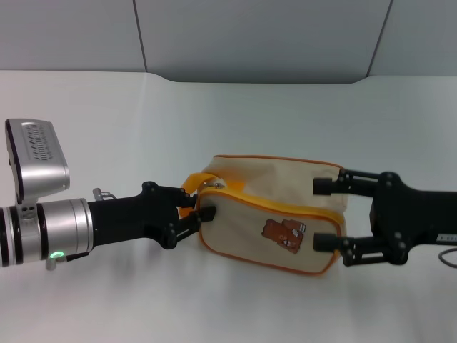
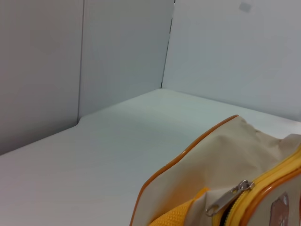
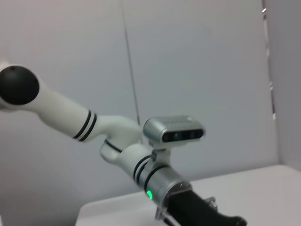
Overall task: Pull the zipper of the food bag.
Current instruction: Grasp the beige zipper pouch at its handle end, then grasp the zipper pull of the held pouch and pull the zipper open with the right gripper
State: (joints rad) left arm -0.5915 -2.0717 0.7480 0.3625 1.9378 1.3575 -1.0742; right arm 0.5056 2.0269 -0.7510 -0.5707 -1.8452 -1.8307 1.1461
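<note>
The beige food bag (image 1: 275, 207) with a brown bear print lies mid-table. Its orange-yellow zipper (image 1: 285, 204) runs along the upper front edge. The silvery pull tab (image 1: 214, 184) sits at the bag's left end and hangs free in the left wrist view (image 2: 228, 198). My left gripper (image 1: 191, 209) is at the bag's left end, against the orange-yellow loop handle (image 1: 191, 180), just below the tab. My right gripper (image 1: 323, 214) has its fingers spread around the bag's right end and holds it. The right wrist view shows only my left arm (image 3: 160, 181).
The bag rests on a white table (image 1: 235, 107). Grey wall panels (image 1: 285, 36) stand behind it. My left arm's silver wrist and camera (image 1: 39, 193) reach in from the left.
</note>
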